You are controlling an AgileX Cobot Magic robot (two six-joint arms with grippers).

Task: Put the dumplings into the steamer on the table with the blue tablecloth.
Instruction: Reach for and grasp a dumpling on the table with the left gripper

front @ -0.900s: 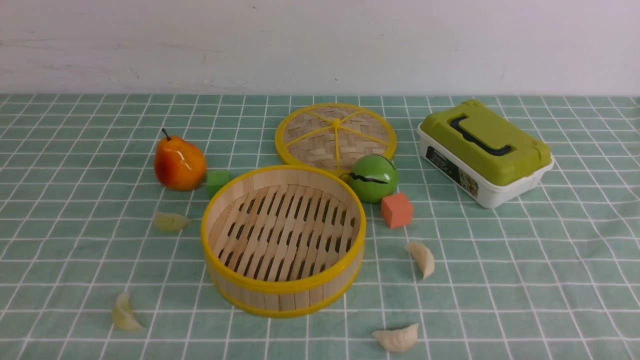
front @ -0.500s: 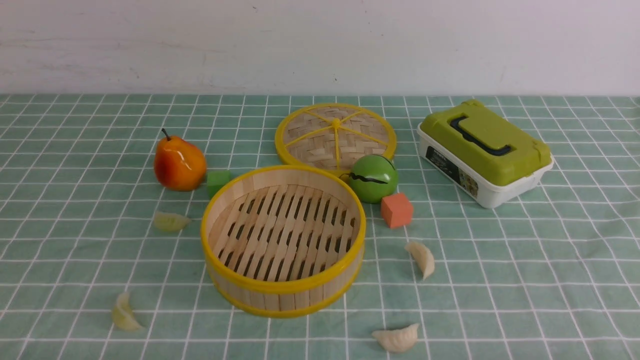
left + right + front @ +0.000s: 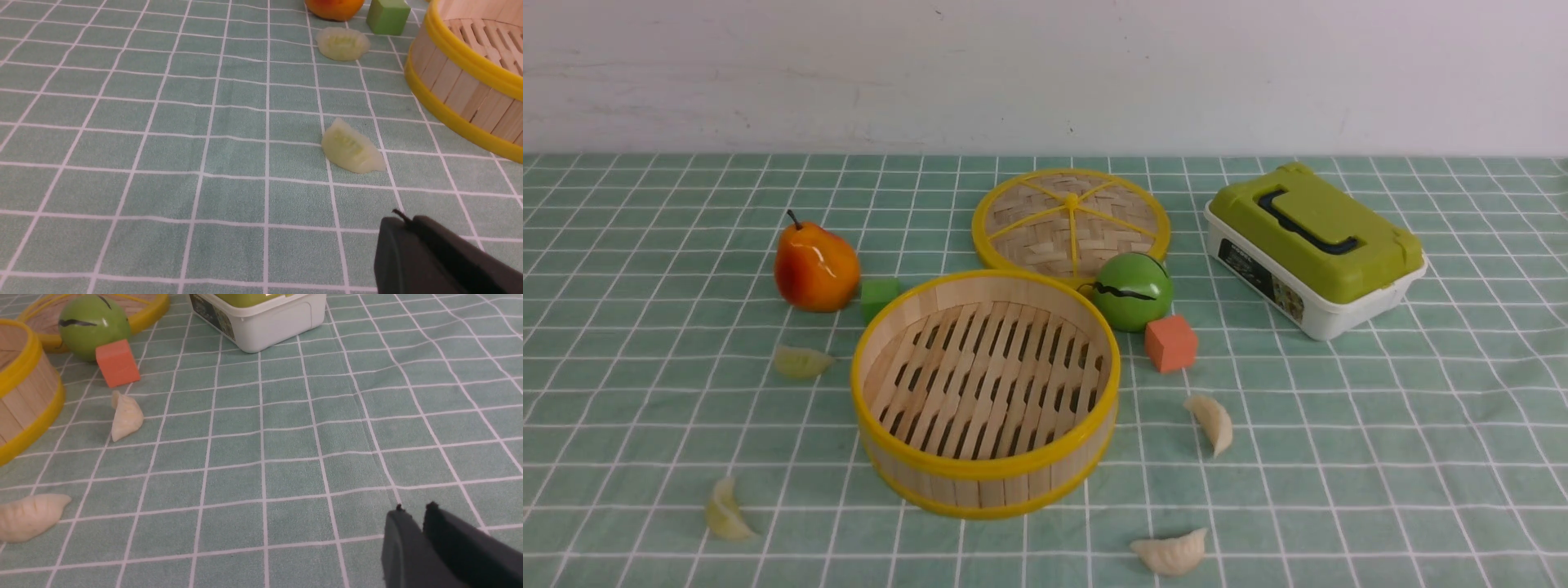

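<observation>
The round bamboo steamer (image 3: 984,469) stands empty in the middle of the blue tablecloth (image 3: 1380,425). Two pale yellow-green dumplings (image 3: 800,361) (image 3: 727,513) lie to its left, two creamy white dumplings (image 3: 1213,423) (image 3: 1174,553) to its right. Neither arm shows in the front view. In the left wrist view my left gripper (image 3: 404,218) is shut and empty, a short way from a yellow-green dumpling (image 3: 351,149). My right gripper (image 3: 413,508) is shut with only a thin slit at the tips, holding nothing, well apart from the white dumplings (image 3: 126,415) (image 3: 28,516).
Behind the steamer lie its woven lid (image 3: 1070,219), a green ball (image 3: 1132,291), an orange cube (image 3: 1171,343), a green cube (image 3: 880,296) and a pear (image 3: 815,265). A white box with a green lid (image 3: 1315,245) stands at the back right.
</observation>
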